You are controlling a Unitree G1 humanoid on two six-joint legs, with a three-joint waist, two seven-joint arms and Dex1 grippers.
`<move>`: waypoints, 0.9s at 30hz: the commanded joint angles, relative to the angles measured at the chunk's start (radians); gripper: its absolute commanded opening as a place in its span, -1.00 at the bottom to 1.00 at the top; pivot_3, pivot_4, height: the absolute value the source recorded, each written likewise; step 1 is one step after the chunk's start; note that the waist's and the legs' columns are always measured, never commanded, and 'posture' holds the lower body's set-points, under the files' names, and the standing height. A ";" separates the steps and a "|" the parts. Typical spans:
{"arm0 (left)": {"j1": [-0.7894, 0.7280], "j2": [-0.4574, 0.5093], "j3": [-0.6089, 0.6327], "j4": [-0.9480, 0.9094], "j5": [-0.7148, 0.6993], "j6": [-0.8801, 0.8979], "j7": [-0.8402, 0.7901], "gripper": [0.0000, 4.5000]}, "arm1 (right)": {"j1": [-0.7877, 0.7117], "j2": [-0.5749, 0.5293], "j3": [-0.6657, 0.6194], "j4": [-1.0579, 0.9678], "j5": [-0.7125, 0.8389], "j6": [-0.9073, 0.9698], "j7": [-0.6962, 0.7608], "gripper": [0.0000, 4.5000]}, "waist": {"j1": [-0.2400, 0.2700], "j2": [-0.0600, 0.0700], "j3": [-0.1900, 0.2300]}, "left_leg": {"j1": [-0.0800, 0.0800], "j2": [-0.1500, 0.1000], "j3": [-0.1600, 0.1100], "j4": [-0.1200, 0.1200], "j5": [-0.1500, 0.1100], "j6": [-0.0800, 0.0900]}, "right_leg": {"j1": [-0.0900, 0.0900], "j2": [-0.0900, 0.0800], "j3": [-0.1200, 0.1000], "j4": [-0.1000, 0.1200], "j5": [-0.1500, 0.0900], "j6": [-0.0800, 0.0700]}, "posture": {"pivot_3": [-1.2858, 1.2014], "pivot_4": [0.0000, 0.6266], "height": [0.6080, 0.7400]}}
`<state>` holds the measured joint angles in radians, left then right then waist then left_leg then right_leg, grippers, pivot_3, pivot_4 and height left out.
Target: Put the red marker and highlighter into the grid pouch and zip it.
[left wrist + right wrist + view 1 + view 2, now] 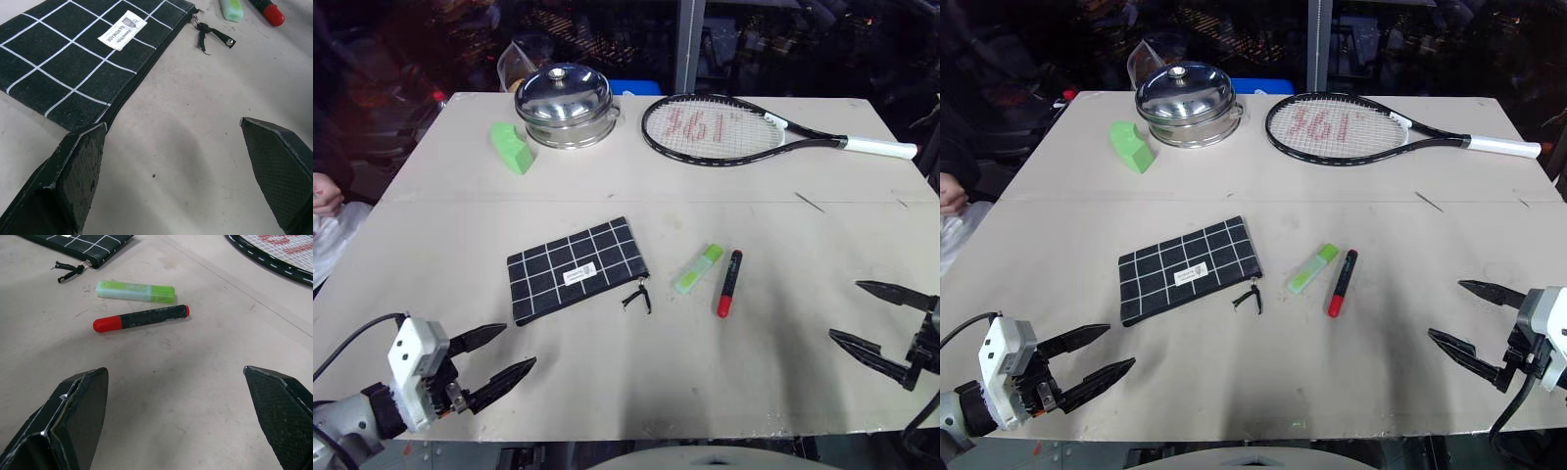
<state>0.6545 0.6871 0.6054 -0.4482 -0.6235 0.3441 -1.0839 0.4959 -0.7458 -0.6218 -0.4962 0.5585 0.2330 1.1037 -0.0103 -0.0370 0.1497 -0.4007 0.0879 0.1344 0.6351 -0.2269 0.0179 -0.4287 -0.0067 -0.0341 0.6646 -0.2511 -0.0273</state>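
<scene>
Left gripper [504, 354]: spread wide, nothing held, nearer than the grid pouch [576, 267].
Right gripper [869, 318]: spread wide, empty.
Red marker [729, 283]: laid beside the pouch, red end nearest.
Highlighter [698, 269]: laid between pouch and marker, parallel.

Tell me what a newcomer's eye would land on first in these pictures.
Mid-table lies the flat black grid pouch, white-lined, with the pale green highlighter and the red marker, its barrel black, side by side just right of it. Behind stand a shiny steel lidded pot and a black tennis racket. The left hand and right hand wait open at the near corners.
</scene>
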 commanded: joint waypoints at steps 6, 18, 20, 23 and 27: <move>-0.112 0.021 -0.004 0.058 0.265 -0.208 0.155 0.98 | -0.095 0.033 0.175 -0.203 0.045 0.020 -0.096 1.00 | -0.001 0.001 -0.001 | 0.001 0.000 -0.003 0.000 0.000 0.000 | 0.001 0.002 0.000 0.001 0.000 0.000 | 0.03 -0.52 1.00; -0.258 0.142 -0.099 0.648 0.873 -1.220 0.404 0.98 | -0.060 0.015 0.315 -0.322 0.066 -0.005 -0.056 1.00 | 0.017 -0.001 -0.004 | 0.001 0.001 -0.002 0.000 -0.002 -0.001 | 0.002 0.001 0.000 -0.001 0.000 0.000 | 0.03 -0.52 1.00; -0.310 0.151 -0.137 0.728 0.957 -1.303 0.492 0.98 | -0.047 0.015 0.313 -0.324 0.063 -0.015 -0.054 1.00 | 0.026 0.001 -0.006 | 0.001 0.000 -0.001 0.000 -0.002 -0.001 | 0.002 0.000 0.000 -0.001 0.000 0.000 | 0.03 -0.52 1.00; -0.408 0.152 -0.216 0.818 1.060 -1.393 0.603 0.98 | -0.036 0.018 0.311 -0.321 0.055 -0.030 -0.061 1.00 | 0.041 0.014 -0.014 | 0.002 -0.001 -0.001 0.000 -0.002 -0.001 | 0.003 -0.004 -0.003 -0.001 0.000 0.000 | 0.03 -0.52 1.00; -0.559 0.164 -0.312 0.916 1.187 -1.446 0.739 0.98 | -0.039 0.010 0.288 -0.321 0.066 -0.024 -0.078 1.00 | 0.079 0.027 -0.020 | 0.004 -0.002 0.000 -0.001 -0.002 0.000 | 0.007 -0.010 -0.012 -0.001 0.000 0.000 | 0.03 -0.52 1.00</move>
<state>0.1456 0.8459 0.3490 0.4321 0.4920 -1.1012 -0.4062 0.4620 -0.7305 -0.2958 -0.7881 0.6032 0.2206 1.0354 0.0686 -0.0095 0.1301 -0.3970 0.0863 0.1349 0.6337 -0.2291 0.0177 -0.4208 -0.0174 -0.0479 0.6641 -0.2510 -0.0275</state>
